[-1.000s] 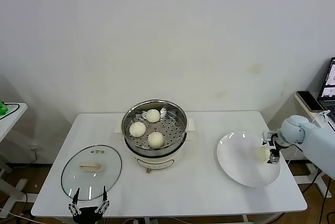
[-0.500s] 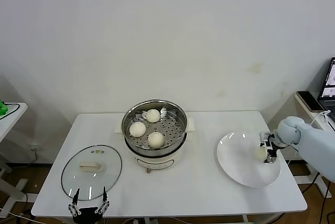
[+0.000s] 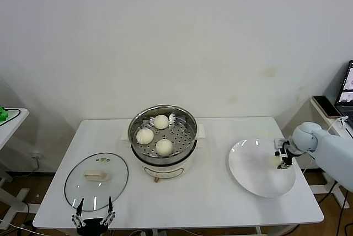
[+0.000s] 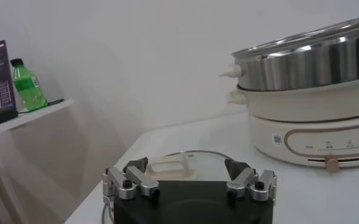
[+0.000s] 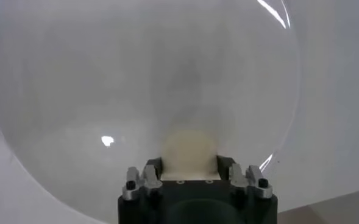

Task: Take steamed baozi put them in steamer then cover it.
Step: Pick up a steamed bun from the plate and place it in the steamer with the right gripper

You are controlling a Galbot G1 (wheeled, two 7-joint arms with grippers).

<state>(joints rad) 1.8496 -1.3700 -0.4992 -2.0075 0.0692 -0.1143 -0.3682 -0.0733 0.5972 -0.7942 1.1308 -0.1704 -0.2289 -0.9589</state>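
Right gripper (image 5: 189,167): fingers set narrowly on either side of the last cream-white round dough bun (image 5: 189,148), which fills the gap between them. Reads as a grip, bun held. In the head view the same gripper (image 3: 281,159) is over the right part of the flat white round plate (image 3: 251,178), bun (image 3: 274,161) at its tips. Can't tell whether the bun has cleared the plate surface or is touching it.

Left gripper (image 4: 189,181): fingers spread wide, nothing between them. Parked at the near left table edge, just in front of the round glass lid with the cream handle (image 3: 96,174). Idle.

Other three cream-white buns (image 3: 156,133) are already on the perforated floor of the shiny round stainless-steel steamer pot (image 3: 188,142), which sits on its white cooker base at table centre. The free patch of floor is on the pot's right side.

Step in hand, as I judge it: pick of bun four, grip just made. Roughly three quarters of the loading is done; covering not yet started.

Next move for you:
- lift straight up off the plate, keep the squeeze light, dough will dent
- carry left across the white tabletop (image 3: 220,203), clear the pot rim before descending
- release over the empty right-hand floor, not onto a seated bun
- then the lid is the left arm's job
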